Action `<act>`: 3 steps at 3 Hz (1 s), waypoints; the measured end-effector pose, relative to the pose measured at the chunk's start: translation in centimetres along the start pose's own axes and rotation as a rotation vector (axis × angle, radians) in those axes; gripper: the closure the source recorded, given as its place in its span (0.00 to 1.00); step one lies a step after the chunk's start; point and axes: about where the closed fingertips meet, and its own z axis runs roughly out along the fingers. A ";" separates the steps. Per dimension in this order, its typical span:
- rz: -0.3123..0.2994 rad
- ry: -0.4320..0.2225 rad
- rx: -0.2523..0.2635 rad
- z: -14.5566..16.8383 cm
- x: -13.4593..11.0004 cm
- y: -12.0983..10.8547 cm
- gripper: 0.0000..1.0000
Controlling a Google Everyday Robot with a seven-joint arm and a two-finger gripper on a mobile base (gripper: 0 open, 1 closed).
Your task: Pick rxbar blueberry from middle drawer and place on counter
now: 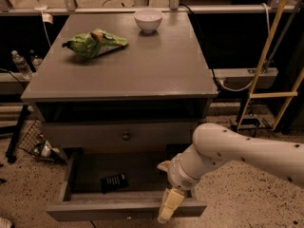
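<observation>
Lying exposed in the pulled-out middle drawer (95, 210), the rxbar blueberry (114, 181) awaits the pincer (170, 204) poised to its right, which is fully open.

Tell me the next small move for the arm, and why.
Probably shift the gripper left and back into the open drawer, above the dark bar. The gripper sits at the drawer's front panel on the right; the bar lies untouched on the drawer floor to its left.
</observation>
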 end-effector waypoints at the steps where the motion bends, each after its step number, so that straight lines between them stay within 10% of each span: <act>1: 0.053 -0.029 0.083 1.4 0.7 -2.2 0.00; 2: 0.045 -0.107 0.138 5.1 -1.0 -8.3 0.00; 3: 0.044 -0.110 0.137 5.2 -1.1 -8.5 0.00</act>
